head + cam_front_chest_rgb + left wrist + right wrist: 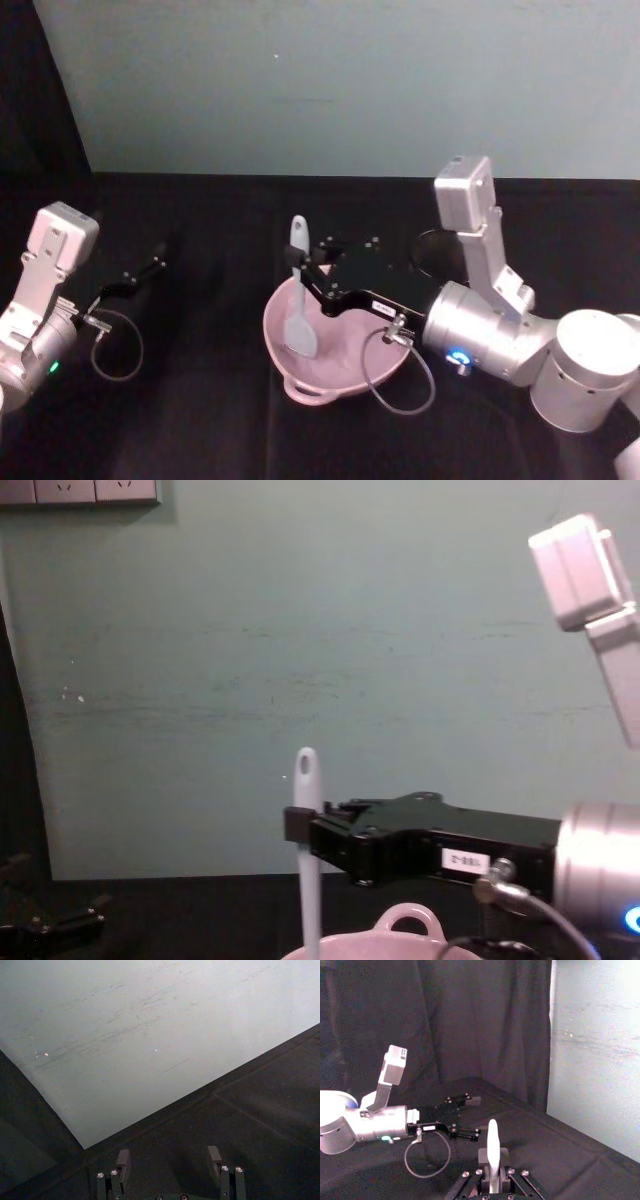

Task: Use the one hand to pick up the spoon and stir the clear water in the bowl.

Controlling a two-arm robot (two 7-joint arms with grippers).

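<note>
Reference: bowl (272,318), pale pink, on the black tabletop (200,430).

- The bowl's small loop handle (310,392) is on the rim side nearest the robot.
- A grey cable (405,395) from the right wrist hangs in a loop across the bowl's right rim.
- The spoon (300,300) stands nearly upright inside the bowl, left of its centre. The broad scoop end is down within the wall, and the holed handle tip is well above the rim. Whether the scoop touches the bowl's bottom cannot be told.
- The right tool (300,272) reaches in from the bowl's right and is roughly level above the rim. Its fingers are clamped on the spoon's handle, partway up the shaft and below the hole.
- The left tool (140,270) is well to the bowl's left and clear of it. Its fingers are spread wide apart and hold nothing.
- Behind the bowl, the dark tabletop runs back to a pale green wall (350,90).
</note>
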